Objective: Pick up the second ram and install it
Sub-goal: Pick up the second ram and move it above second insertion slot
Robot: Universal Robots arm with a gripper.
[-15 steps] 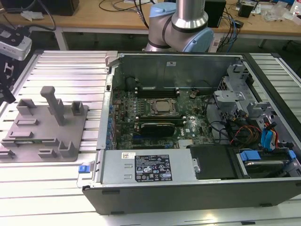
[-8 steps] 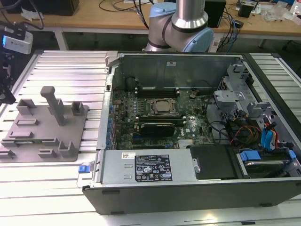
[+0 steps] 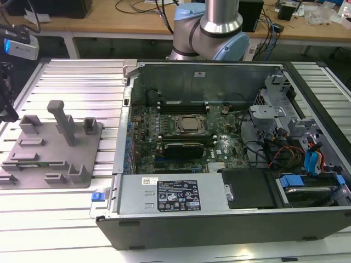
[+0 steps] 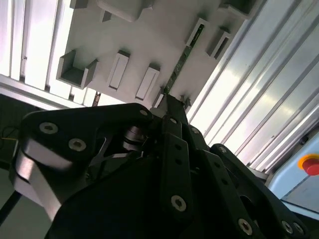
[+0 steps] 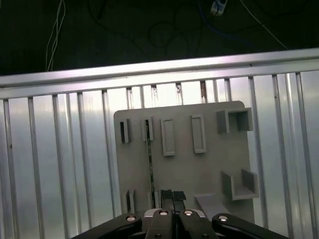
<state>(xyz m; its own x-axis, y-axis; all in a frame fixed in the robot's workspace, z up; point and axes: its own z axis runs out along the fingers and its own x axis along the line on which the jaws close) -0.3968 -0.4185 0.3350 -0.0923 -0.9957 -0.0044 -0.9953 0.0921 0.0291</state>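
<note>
Ram stick [image 5: 150, 159] on edge in grey fixture plate [image 5: 199, 174].
On the exterior view's left lies the plate [image 3: 93, 159], the open computer case [image 3: 219, 230] beside it; in the first wrist view the stick's long axis points toward the gripper [image 5: 173, 195], poised by one end; it is closed.

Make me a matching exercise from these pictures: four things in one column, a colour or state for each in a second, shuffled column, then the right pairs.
1. memory stick
2. grey plate
3. computer case
4. round button

A. red
B. lid off, insides showing
C. lying flat on the ribbed table
D. standing on edge on the plate

Pairs: 1-D, 2-C, 3-B, 4-A
</note>
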